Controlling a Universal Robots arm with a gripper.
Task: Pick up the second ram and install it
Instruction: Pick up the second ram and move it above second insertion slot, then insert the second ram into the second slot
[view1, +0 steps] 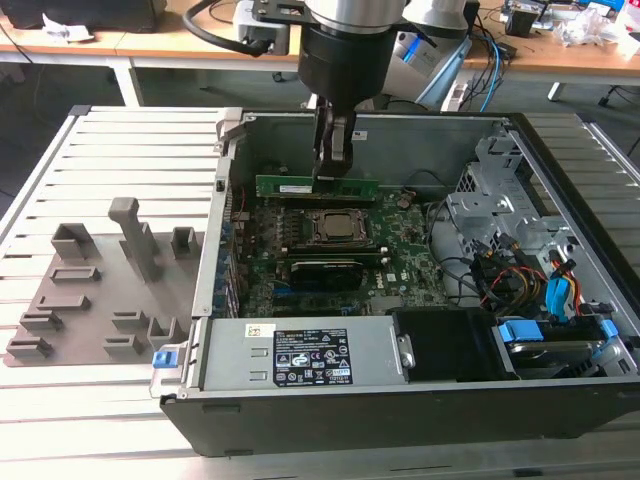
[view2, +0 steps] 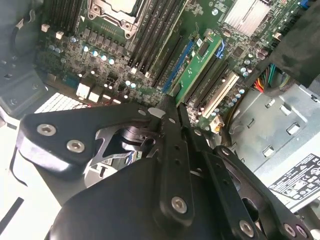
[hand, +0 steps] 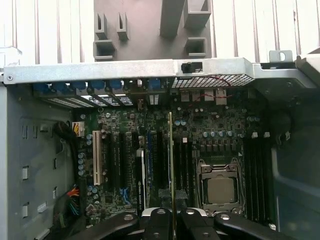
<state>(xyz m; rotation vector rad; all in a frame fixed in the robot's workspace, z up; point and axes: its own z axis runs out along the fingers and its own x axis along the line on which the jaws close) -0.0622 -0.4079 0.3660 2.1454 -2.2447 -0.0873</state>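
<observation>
**Over the motherboard (view1: 405, 245), second ram (view1: 280, 186) held on edge**

Far on the exterior view's left, the grey tray (view1: 60, 300) sits outside the case (view1: 400, 420). Centre, the gripper (view1: 335, 172) is clamped narrow on the second ram's top edge, stick upright just beside the processor socket (view1: 330, 228). Rightward, cables (view1: 500, 275).

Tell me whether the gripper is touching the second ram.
Touching. In the first wrist view the second ram stands edge-on, pinched inside the gripper; the exterior view shows the same grip.
</observation>
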